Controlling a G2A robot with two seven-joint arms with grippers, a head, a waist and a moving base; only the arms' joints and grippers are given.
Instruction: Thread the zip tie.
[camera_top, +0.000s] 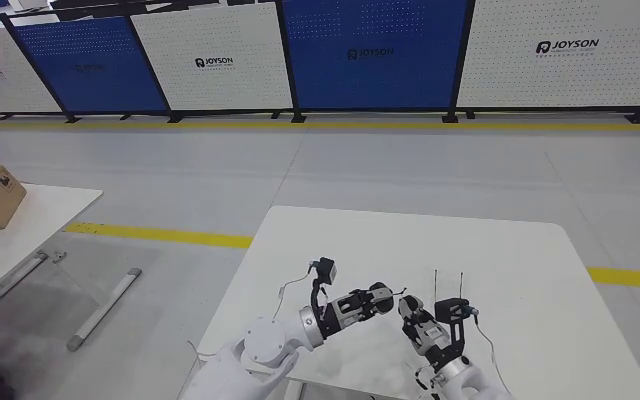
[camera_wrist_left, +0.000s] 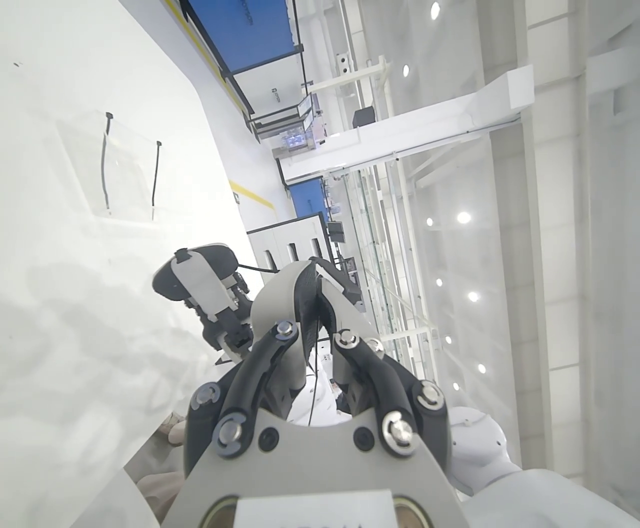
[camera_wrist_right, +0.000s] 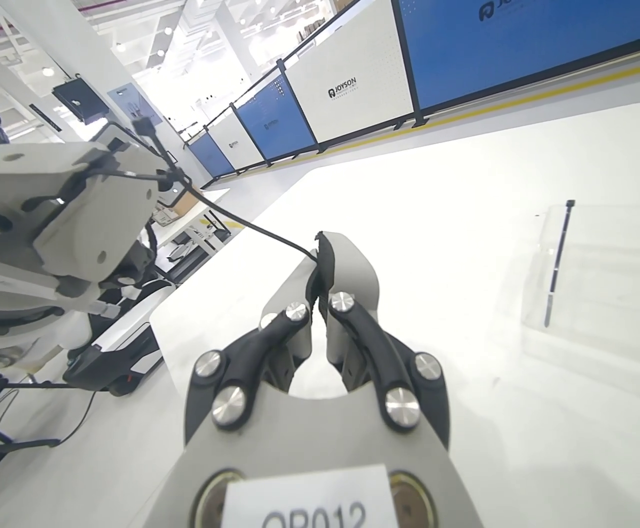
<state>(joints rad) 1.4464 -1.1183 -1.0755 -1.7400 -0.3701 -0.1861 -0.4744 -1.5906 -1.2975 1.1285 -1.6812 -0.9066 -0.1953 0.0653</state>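
The zip tie (camera_wrist_left: 311, 395) is a thin black strip pinched tight in the left end effector (camera_wrist_left: 316, 280). It is held up over the surface (camera_top: 500, 250), near the front edge. The right end effector (camera_wrist_right: 320, 250) is just beside it, squeezed shut too. A thin black line meets its tips, but I cannot tell if that is the tie.

I think the pointy end must line up straight with the little hole, so go slow and keep both sides steady. Two spare ties (camera_wrist_left: 105, 165) lie on a clear tray (camera_wrist_left: 130, 165) near the right side, so stay off them. There is lots of open room farther back. The front edge is close, so a dropped tie could fall off.
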